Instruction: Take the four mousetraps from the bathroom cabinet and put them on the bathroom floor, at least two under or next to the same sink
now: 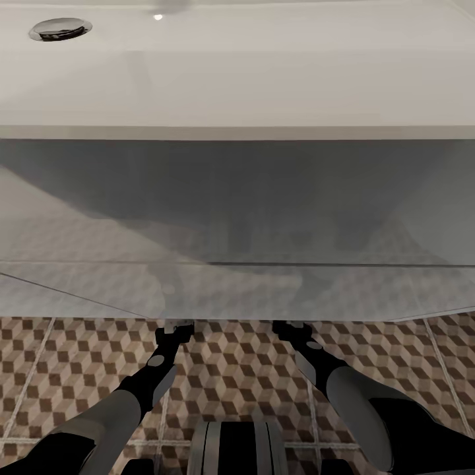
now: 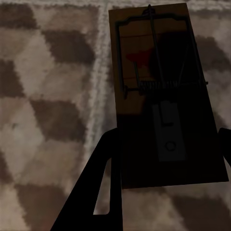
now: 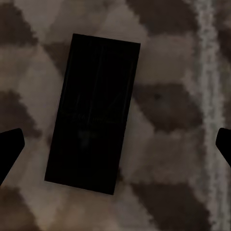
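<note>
The white bathroom sink [image 1: 237, 79] spans the head view, and both arms reach under its front edge over the cube-patterned bathroom floor [image 1: 231, 376]. In the left wrist view a mousetrap [image 2: 154, 72] of brown wood, with a wire spring and a red spot, sits between the dark fingers [image 2: 108, 187] of my left gripper [image 2: 168, 137], which touch its two long edges. My left gripper [image 1: 175, 328] is shut on it just above the tiles. A second mousetrap [image 3: 94, 113] lies flat in deep shadow on the tiles. My right gripper [image 3: 120, 139] hangs open above it, its fingertips [image 3: 9, 144] wide apart. The cabinet is out of view.
The sink's metal drain [image 1: 61, 28] shows at the far left of the basin. The sink's lower front edge [image 1: 237, 316] hangs just above both wrists. My own base [image 1: 237, 448] stands at the near edge. Pale grout lines [image 1: 39, 356] cross the tiles.
</note>
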Motion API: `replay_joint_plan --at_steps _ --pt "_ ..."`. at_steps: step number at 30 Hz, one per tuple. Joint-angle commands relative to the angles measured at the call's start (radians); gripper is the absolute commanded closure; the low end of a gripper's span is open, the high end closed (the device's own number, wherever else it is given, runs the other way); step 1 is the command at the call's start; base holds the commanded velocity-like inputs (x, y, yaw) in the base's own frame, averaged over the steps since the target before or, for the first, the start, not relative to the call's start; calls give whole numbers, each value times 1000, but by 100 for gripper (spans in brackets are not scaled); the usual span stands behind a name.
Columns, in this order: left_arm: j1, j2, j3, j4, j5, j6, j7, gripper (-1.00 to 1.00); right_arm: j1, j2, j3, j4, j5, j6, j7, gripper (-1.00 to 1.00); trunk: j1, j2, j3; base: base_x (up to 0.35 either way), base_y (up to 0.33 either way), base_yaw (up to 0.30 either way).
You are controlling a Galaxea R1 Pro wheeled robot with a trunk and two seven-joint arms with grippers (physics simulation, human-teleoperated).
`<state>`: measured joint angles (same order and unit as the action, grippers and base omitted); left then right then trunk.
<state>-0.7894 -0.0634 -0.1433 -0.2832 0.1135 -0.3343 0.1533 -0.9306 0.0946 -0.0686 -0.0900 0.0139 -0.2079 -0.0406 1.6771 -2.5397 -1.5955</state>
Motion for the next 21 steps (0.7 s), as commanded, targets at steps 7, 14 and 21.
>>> replay_joint_plan --at_steps 7,14,21 --pt "-1 0 -8 6 10 1 5 100 0 0 -7 1 1 -4 -1 -100 0 0 0 0 0 0" --pt "-1 1 -7 26 15 6 5 100 0 0 -7 1 1 -4 -1 -100 0 0 0 0 0 0" --pt "-1 2 -6 56 21 11 5 100 0 0 -7 1 2 -4 -1 -100 0 0 0 0 0 0"
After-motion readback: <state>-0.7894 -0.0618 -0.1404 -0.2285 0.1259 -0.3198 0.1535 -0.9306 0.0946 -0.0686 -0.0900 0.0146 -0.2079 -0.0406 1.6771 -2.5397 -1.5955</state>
